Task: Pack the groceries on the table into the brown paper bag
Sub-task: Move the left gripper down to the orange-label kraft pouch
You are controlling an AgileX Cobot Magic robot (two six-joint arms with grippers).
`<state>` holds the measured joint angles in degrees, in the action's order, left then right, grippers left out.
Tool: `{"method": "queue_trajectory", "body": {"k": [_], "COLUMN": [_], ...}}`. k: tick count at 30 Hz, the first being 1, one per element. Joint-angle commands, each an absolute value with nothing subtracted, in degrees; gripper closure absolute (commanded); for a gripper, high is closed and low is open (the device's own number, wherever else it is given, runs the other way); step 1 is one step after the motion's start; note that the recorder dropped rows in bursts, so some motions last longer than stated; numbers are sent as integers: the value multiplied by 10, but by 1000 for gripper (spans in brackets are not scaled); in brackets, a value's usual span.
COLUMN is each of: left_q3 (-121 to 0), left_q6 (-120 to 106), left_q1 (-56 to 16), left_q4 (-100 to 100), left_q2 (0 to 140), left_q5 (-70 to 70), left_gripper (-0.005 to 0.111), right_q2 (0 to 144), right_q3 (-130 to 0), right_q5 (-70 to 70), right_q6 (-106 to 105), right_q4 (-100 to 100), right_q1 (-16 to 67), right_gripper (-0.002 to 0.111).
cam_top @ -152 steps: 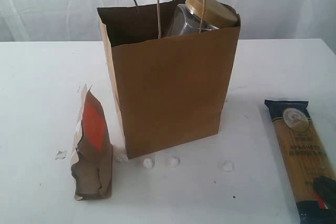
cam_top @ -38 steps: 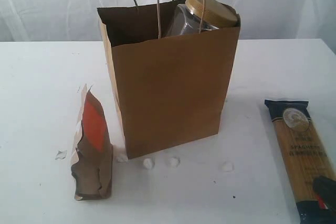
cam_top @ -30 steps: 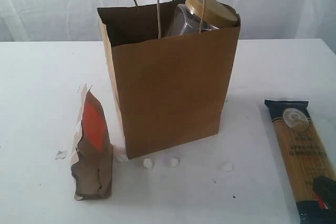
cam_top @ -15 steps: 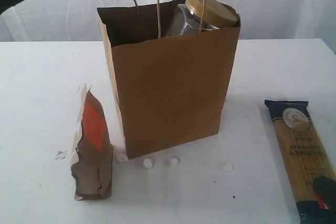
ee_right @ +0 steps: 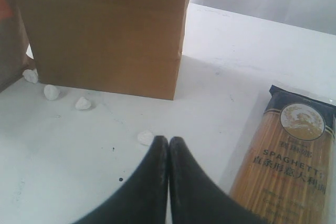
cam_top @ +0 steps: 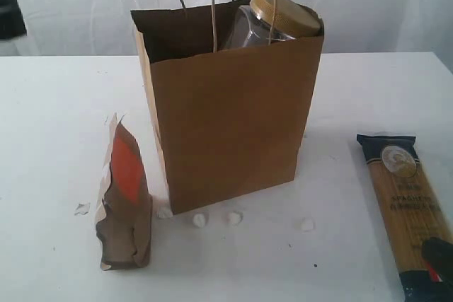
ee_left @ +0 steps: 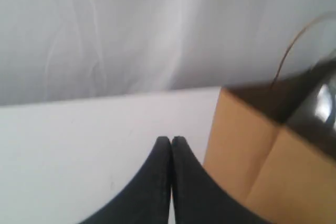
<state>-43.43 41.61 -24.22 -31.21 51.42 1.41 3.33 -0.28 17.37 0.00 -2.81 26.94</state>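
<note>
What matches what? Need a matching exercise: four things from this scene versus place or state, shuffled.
1. tan-lidded clear jar
2. brown pouch with orange-red panel
3. long spaghetti packet
4. left hand

A. lying flat on the white tabletop
B. shut, holding nothing
C. inside the upright brown paper bag, lid above the rim
D. standing upright beside the bag

Pairs: 1-C, 2-D, 3-A, 4-B

Light: diffuse, even, shining bright on the table (cam_top: 56, 104) | Shadow: brown paper bag (cam_top: 226, 118) casting a faint soft one beside it | Glare: glinting on tan-lidded clear jar (ee_left: 321, 103) | Focus: left wrist view blurring throughout.
</note>
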Motion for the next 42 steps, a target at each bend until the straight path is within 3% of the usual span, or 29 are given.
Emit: {"method": "queue_trajectory", "body": {"k": [1,3,9,11,21,29,42], "left_q3": [-483,-508,-584,-606,-655,-657,-657], "left_q6": [179,179,209,228,259,259,325], "left_q1": [-295,-314,-335,-335,-336,-385,-386], "left_q4": [-91,-77,-75,-68,-30,-53,-107], "left_q2": [507,495,492,503,610,688,753], "left_q5": [-240,-284,-371,-401,-429,-391,-406], "left_gripper": [91,84,41,33,29,3,3], "right_q2": [28,28,28,28,28,28,28], "right_q3": [0,0,0,0,0,0,0], "right_q5": [171,171,171,171,171,171,171], "right_q6": [0,0,0,0,0,0,0], "right_q4": [-29,-29,-29,-29,-29,-29,-29], "right_q1": [265,265,265,265,265,265,265], "right_gripper": [108,108,108,108,108,108,108]}}
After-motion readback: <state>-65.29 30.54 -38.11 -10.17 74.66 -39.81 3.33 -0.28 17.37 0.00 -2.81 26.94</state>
